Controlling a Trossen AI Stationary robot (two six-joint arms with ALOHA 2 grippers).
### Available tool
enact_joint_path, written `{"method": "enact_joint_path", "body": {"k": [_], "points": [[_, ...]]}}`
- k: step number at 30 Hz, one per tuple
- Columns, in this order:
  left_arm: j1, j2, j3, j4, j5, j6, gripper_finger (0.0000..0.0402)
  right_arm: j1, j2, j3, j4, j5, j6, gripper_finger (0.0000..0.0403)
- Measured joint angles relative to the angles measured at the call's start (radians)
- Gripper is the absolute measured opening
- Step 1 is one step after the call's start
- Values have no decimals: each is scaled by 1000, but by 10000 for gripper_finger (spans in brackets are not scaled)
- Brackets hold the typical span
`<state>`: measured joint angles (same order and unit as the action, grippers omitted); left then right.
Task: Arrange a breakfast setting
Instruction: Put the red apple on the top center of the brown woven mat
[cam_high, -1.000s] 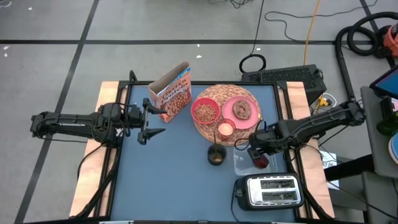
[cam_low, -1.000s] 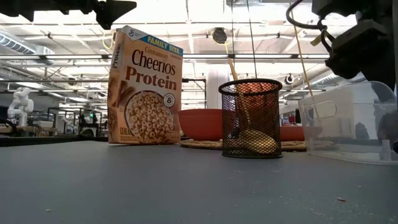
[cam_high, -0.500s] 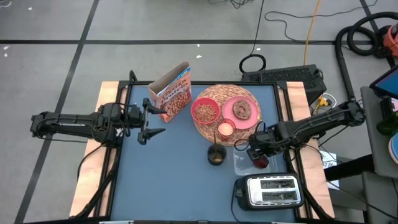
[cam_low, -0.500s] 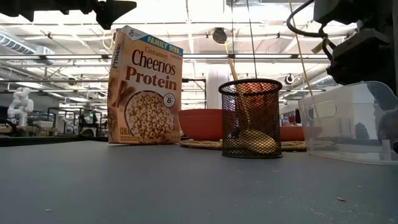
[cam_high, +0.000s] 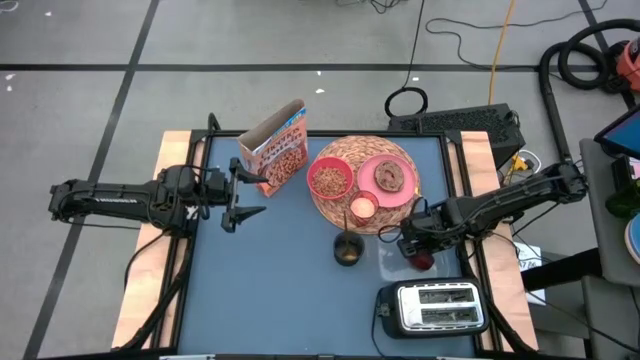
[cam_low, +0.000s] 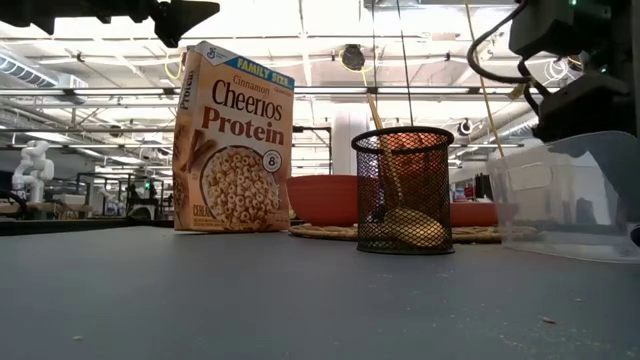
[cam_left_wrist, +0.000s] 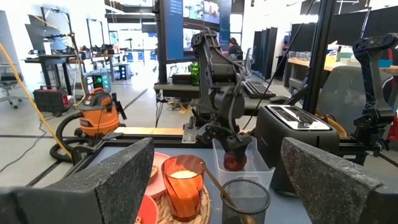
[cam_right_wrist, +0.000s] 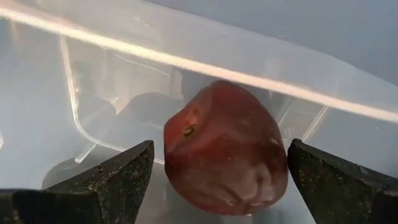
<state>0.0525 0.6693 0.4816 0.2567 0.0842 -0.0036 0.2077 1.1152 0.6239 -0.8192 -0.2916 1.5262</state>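
My right gripper (cam_right_wrist: 217, 180) hangs over the clear plastic tub (cam_high: 395, 262) near the table's front right, its fingers spread wide on either side of the dark red fruit (cam_right_wrist: 225, 149) lying inside, holding nothing. Beyond it I see the black mesh cup (cam_high: 348, 249), then the round woven wicker mat (cam_high: 340, 208) carrying the pink bowl (cam_high: 329, 180), pink plate (cam_high: 388, 178) and small pink cup (cam_high: 362, 208). Farther left my left gripper (cam_high: 247, 193) waits wide open and empty beside the upright orange-brown cereal box (cam_high: 276, 148).
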Motion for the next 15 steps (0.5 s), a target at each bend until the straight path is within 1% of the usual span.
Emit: {"method": "enact_joint_path", "body": {"k": [4, 12, 15], "points": [[0, 0, 0, 0, 0, 0, 358, 0, 0, -3, 0, 0, 7, 347], [0, 0, 0, 0, 0, 0, 358, 0, 0, -3, 0, 0, 32, 293], [0, 0, 0, 0, 0, 0, 358, 0, 0, -3, 1, 0, 33, 278]]}}
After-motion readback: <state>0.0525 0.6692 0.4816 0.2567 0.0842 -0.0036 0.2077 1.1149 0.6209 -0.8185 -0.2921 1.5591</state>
